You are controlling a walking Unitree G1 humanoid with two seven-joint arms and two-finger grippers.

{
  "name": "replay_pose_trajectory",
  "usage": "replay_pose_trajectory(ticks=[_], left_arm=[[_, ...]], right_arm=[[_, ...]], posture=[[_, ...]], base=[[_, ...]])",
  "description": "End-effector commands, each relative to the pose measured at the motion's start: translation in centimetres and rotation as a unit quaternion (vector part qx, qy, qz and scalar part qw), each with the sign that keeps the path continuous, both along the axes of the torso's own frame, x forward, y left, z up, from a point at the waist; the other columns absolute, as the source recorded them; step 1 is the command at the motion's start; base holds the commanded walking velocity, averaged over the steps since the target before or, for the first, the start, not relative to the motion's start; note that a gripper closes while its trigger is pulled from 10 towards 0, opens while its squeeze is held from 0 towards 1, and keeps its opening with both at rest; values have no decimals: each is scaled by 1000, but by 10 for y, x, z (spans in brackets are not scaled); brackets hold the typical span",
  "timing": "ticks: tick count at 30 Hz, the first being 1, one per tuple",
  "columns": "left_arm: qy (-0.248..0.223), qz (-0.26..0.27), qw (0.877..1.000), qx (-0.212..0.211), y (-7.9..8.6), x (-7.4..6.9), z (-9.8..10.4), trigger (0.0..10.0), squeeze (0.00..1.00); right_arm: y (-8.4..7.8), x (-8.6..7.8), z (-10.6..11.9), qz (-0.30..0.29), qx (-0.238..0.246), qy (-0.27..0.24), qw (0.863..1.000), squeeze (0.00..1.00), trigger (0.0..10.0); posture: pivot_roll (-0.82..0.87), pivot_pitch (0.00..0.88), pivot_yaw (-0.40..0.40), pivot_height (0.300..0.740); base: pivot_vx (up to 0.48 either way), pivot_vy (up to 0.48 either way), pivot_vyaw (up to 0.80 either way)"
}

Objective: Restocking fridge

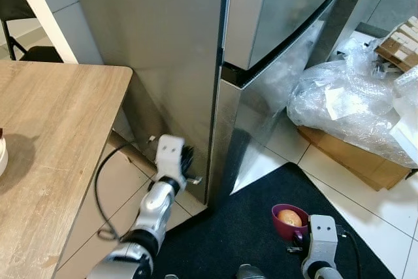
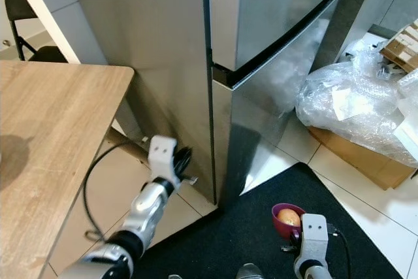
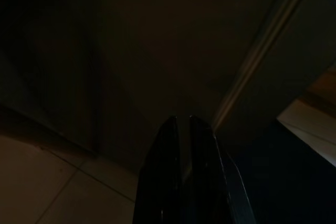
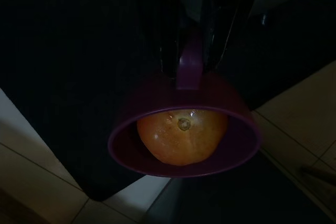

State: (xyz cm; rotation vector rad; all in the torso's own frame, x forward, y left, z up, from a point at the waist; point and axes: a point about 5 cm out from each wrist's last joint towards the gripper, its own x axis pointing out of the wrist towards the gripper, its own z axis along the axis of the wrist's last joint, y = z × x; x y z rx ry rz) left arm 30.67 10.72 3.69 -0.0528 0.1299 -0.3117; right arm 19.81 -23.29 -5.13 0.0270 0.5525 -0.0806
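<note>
a tall two-door fridge of brushed stainless steel [image 1: 196, 63] stands ahead with both doors closed, its corner edge facing the camera and a dark seam between the upper and lower doors. the left gripper [image 1: 186, 160] reaches low toward the bottom of the fridge's side panel, close to the corner; in the left wrist view its two black fingers [image 3: 173, 182] lie pressed together with nothing between them, pointing at the dim steel panel above the pale floor tiles [image 1: 124, 187].

the right gripper [image 2: 292, 232] is held low in front of the robot, over a black floor mat [image 1: 241, 227]. its fingers are clamped on the handle of a small purple plastic cup [image 1: 289, 221], and a round orange-yellow fruit [image 4: 182, 136] sits inside the cup; the right wrist view shows the handle pinched between the fingers and the fruit filling most of the cup's bowl. the cup is apart from the fridge, out in front of the lower door.

to the robot's left is a light wooden table [image 1: 46, 148], with a black cable [image 1: 99, 194] looping on the tiles beside it and a black chair [image 1: 23, 24] behind. to the right, crumpled clear plastic wrap [image 1: 346, 102] lies heaped over a flat brown cardboard box [image 1: 353, 158].
</note>
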Motion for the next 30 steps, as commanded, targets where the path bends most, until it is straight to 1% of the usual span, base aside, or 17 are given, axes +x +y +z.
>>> replay_pose_trajectory(ticks=[1, 4, 10, 15, 17, 25, 30], left_arm=[[-12, 3, 1000, 11, 6, -1, 2, 10000, 0], [-17, -1, 1000, 16, 6, -1, 3, 10000, 0], [-23, -10, 999, 27, 7, 0, 5, 10000, 0], [-31, 1, 999, 24, 10, 2, 10, 10000, 0], [-29, 12, 999, 24, 12, 3, 10, 10000, 0], [-44, 16, 999, 18, 15, 6, 17, 10000, 0], [-45, 23, 999, 17, 19, 7, 18, 10000, 0]], right_arm=[[5, -5, -5, 6, 8, 15, 1000, 0, 10000], [7, -5, -6, 8, 9, 17, 1000, 0, 10000], [9, -5, -6, 11, 11, 18, 1000, 0, 10000], [10, -4, -6, 7, 12, 18, 1000, 0, 10000], [9, -5, -6, 5, 12, 18, 1000, 0, 10000], [8, -7, -7, 1, 11, 19, 1000, 0, 10000], [10, -7, -7, 2, 12, 18, 1000, 0, 10000]], posture=[[-178, 175, -27, 740], [-172, 177, -27, 740], [-167, 177, -21, 740], [-170, 173, -11, 740], [-171, 173, -8, 740], [-173, 172, -4, 740], [-169, 171, -3, 740]], base=[[0, 0, 0], [0, -102, 0], [0, -457, 0], [0, -480, 0], [0, 0, 0], [0, 0, 0], [0, 0, 0]])
